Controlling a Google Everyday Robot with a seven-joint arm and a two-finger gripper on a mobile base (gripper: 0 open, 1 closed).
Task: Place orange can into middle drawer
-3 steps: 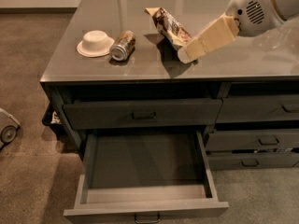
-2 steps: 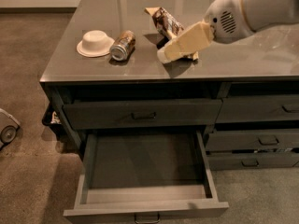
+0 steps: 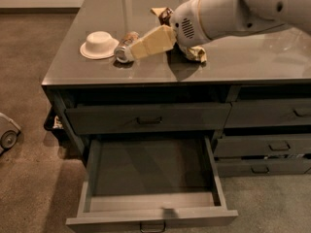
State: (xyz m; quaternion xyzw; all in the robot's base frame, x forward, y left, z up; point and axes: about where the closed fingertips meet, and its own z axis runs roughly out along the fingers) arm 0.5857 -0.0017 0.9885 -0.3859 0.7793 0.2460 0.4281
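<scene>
the task is at an early stage, in my judgement: the orange can [image 3: 121,53] lies on its side on the surface [image 3: 252,62], towards the front left, with its silver end turned to the front edge. it is just beside the upturned white bowl [image 3: 98,44] and is not lifted

the tool [image 3: 137,49] is at the can's right side, held well above the surface at the end of the white arm [image 3: 233,8] that comes in from the right. its cream tip overlaps the can in this view, but i cannot tell whether the tool is apart or together; it does not touch the can. the snack bag [image 3: 196,54] lies behind and under the arm, mostly hidden

the middle drawer [image 3: 150,171] is pulled well out below the front of the surface, with its handle [image 3: 152,225] at the bottom edge of the view. the opening step looks done, and the can is not in the tray. the top drawer [image 3: 146,119] above it is closed

what is left, as i judge it: get a firm hold on the can, lift it off the surface, carry it forward past the edge and down, and release it inside the tray. none of these shows as done here
</scene>
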